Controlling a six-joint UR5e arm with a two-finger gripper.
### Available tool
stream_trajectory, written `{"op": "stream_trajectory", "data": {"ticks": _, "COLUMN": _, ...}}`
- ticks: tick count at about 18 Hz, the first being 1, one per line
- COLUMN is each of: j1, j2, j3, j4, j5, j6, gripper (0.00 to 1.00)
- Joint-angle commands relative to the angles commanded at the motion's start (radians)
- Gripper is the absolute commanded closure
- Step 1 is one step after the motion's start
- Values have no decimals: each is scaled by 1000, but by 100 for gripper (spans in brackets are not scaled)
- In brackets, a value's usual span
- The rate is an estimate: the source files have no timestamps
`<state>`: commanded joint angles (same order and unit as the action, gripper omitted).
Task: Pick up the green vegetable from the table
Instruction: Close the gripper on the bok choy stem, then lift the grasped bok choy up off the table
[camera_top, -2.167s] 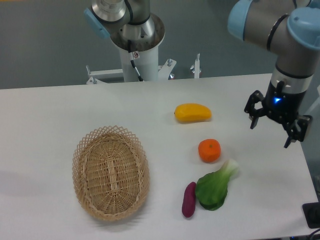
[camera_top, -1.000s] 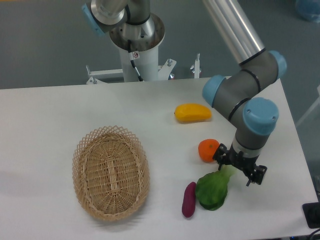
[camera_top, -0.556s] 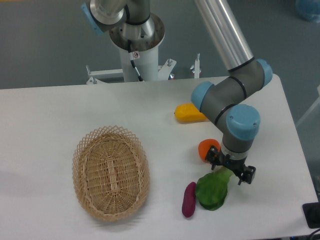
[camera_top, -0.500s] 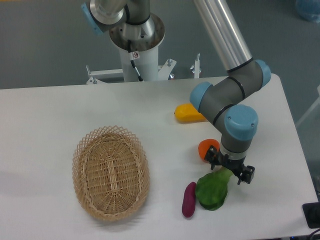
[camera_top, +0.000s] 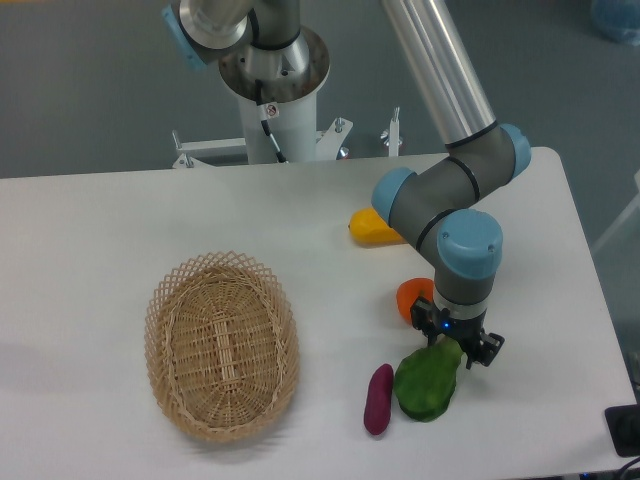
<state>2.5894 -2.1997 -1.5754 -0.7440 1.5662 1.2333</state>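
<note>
- 1 arm (camera_top: 440, 190) reaches down over the right half of the white desk (camera_top: 90, 240), and 1 tool (camera_top: 455, 343) hangs at its end.
- The tool sits low at the pale stalk end of the green vegetable (camera_top: 425, 382), its fingers (camera_top: 488, 348) on either side of the stalk; whether they press on it cannot be told.
- 1 green vegetable lies on the desk near the front right, leaves toward the front.
- 1 purple vegetable (camera_top: 378, 399) lies just beside the leaves, on their left.
- 1 orange (camera_top: 410, 294) sits just behind the tool, partly hidden by it.
- 1 yellow fruit (camera_top: 366, 228) lies farther back, partly behind the arm.
- 1 wicker basket (camera_top: 222, 346) stands on the left part of the desk, well apart from the 4 pieces of produce; nothing shows inside it.
</note>
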Motion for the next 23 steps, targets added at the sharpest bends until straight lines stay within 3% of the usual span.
{"op": "stream_trajectory", "data": {"ticks": 3, "j1": 2, "j2": 5, "j3": 3, "j4": 0, "j5": -3, "j6": 8, "gripper": 75}}
{"op": "stream_trajectory", "data": {"ticks": 10, "j1": 15, "j2": 12, "j3": 26, "j4": 3, "j5": -20, "j6": 29, "gripper": 78}}
{"op": "stream_trajectory", "data": {"ticks": 12, "j1": 37, "j2": 18, "j3": 58, "j4": 6, "j5": -101, "j6": 25, "gripper": 78}}
{"op": "stream_trajectory", "data": {"ticks": 17, "j1": 84, "j2": 116, "j3": 74, "j4": 2, "j5": -294, "j6": -44, "gripper": 78}}
{"op": "stream_trajectory", "data": {"ticks": 23, "j1": 42, "j2": 230, "j3": 84, "j4": 0, "j5": -382, "j6": -182, "gripper": 78}}
